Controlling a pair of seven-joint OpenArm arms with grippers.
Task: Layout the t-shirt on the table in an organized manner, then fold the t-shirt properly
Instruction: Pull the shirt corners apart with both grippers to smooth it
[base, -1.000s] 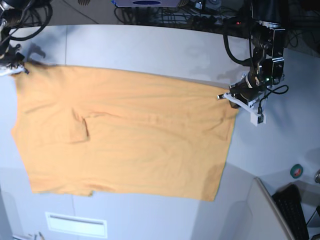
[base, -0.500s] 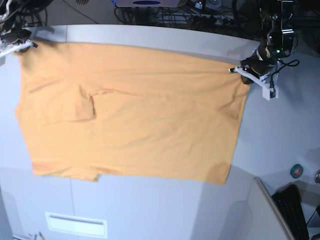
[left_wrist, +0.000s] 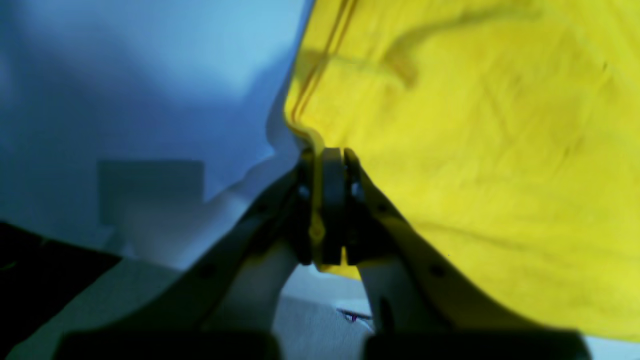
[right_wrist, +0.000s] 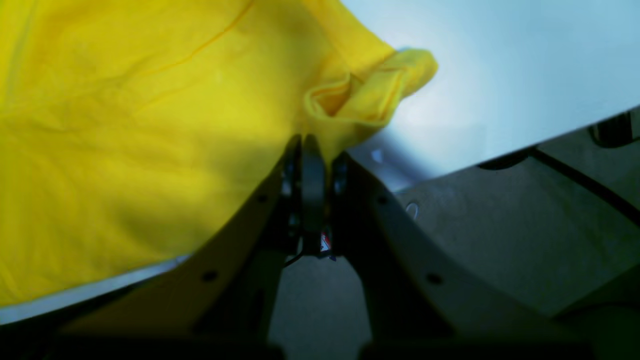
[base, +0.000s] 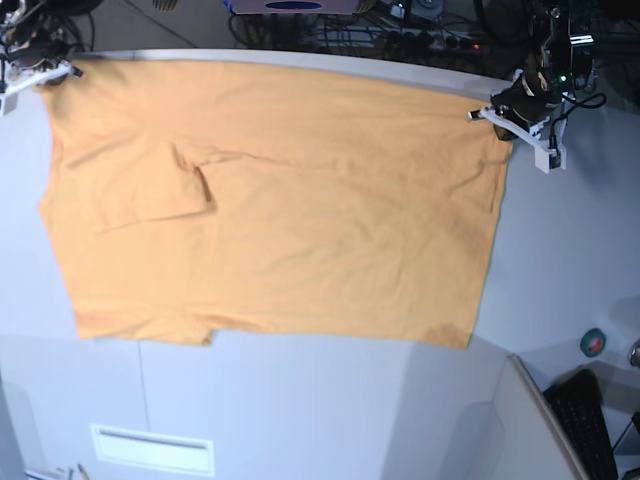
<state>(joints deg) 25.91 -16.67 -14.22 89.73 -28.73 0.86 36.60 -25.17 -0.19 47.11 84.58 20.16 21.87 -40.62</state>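
The orange-yellow t-shirt (base: 280, 200) lies spread wide over the pale table (base: 300, 410), its top edge at the table's far rim. My left gripper (base: 497, 119) is shut on the shirt's far right corner; the left wrist view shows the hem pinched between its fingers (left_wrist: 322, 165). My right gripper (base: 50, 72) is shut on the far left corner, with a bunched fold of cloth (right_wrist: 370, 95) above its fingertips (right_wrist: 310, 155). A sleeve (base: 150, 195) lies folded onto the body at left.
Cables and equipment (base: 400, 25) crowd the dark area behind the table's far edge. A small round green-red object (base: 593, 342) and a black keyboard (base: 590, 425) sit at the lower right. A white label (base: 152, 448) is on the near table front.
Both grippers have pulled the shirt's far corners away toward the table's back edge, and the whole shirt has slid back and stretched flatter.
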